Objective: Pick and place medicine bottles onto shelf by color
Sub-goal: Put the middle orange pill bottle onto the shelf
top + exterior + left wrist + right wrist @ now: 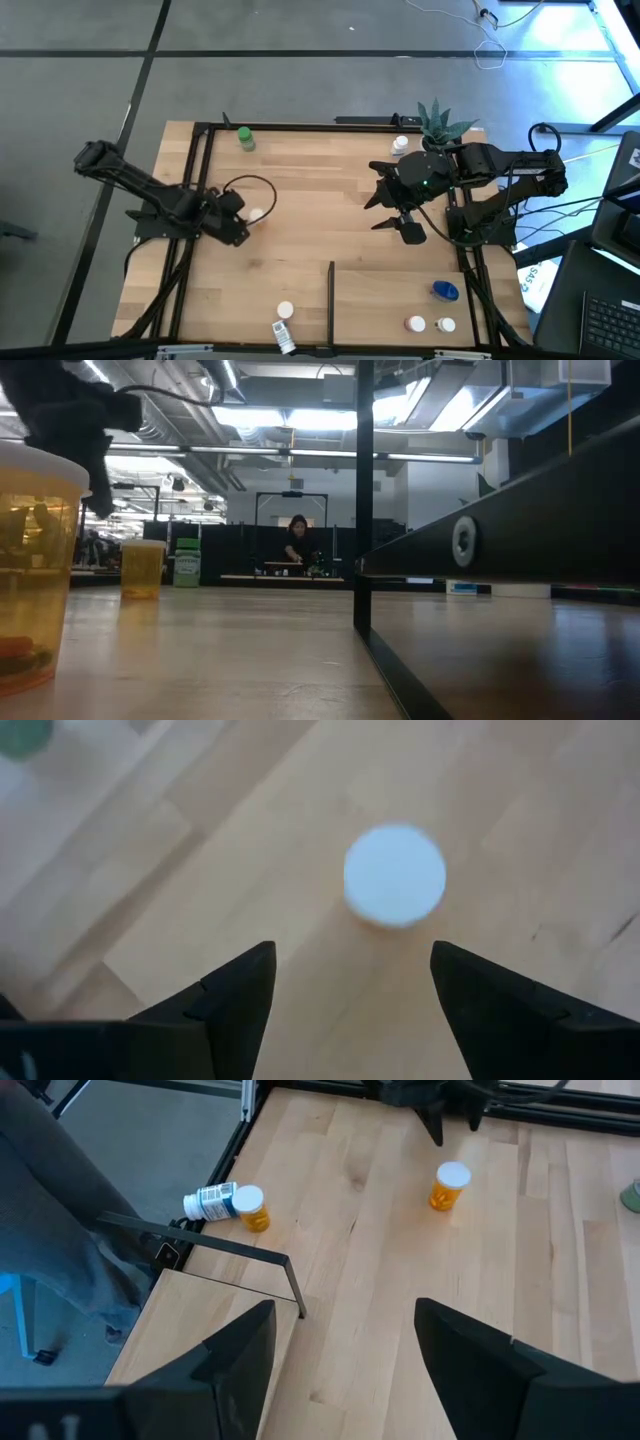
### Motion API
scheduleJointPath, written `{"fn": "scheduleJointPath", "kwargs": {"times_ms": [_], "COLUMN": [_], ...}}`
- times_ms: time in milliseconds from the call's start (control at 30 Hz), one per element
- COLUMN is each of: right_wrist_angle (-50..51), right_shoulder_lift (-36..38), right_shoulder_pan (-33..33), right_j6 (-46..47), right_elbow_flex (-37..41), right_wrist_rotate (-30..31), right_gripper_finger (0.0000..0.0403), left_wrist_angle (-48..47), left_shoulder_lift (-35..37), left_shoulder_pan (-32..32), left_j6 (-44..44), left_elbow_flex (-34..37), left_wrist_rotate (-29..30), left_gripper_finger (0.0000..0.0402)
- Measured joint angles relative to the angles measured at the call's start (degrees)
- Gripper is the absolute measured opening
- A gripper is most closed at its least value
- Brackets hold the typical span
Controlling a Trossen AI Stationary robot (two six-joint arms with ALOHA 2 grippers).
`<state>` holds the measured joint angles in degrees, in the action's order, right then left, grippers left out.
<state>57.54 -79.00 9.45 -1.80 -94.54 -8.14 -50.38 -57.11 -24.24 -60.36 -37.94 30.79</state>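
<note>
Closest to the low camera, an orange bottle [30,560] fills the left edge of the picture, with a second orange bottle [142,568] and a green bottle [187,562] farther back on the wood. Beyond the table, a person [298,540] stands at a far bench.

From above, the left gripper [252,222] hovers over the wooden table [310,200] on its left half, fingers spread apart and holding nothing. A white-capped bottle [257,215] stands just beyond its fingertips; in the left wrist view the round white cap [395,875] sits ahead of the gap between the two dark fingers [235,1005], not touched by either.

The right gripper [378,212] hangs over the right half of the table, jaws apart and empty. Its wrist view looks across the boards to an upright orange bottle with a white cap [449,1188] and a bottle lying on its side [228,1204] near the black frame rail.

A thin black divider bar [331,300] stands at the near edge of the table. To its left are a white-capped bottle [286,312] and the toppled bottle [283,333]. To its right are a blue bottle [445,290] and two white-capped bottles [416,324] side by side. At the far edge, the green bottle sits near the left corner, and another white-capped bottle [401,144] stands beside a potted plant [437,122].
</note>
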Motion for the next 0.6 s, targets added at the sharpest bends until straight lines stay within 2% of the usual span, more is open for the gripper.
{"fn": "scheduleJointPath", "kwargs": {"times_ms": [200,367,600], "right_wrist_angle": [-0.02,-0.04,-0.04], "right_shoulder_lift": [0.0,0.0,0.0], "right_shoulder_pan": [-0.02,-0.02,-0.01], "right_j6": [-0.03,-0.01,-0.02], "right_elbow_flex": [-0.01,0.0,-0.01], "right_wrist_rotate": [0.0,0.0,0.0], "right_gripper_finger": [0.0241,0.0241,0.0241], "left_wrist_angle": [1.29,4.99,12.16], "left_shoulder_lift": [-1.43,-1.43,-1.43], "left_shoulder_pan": [-0.91,0.2,3.11], "left_j6": [-5.4,-5.53,-4.76], "left_elbow_flex": [2.71,5.09,8.83], "left_wrist_rotate": [-0.44,0.41,-1.4], "left_gripper_finger": [0.0261,0.0261,0.0261]}}
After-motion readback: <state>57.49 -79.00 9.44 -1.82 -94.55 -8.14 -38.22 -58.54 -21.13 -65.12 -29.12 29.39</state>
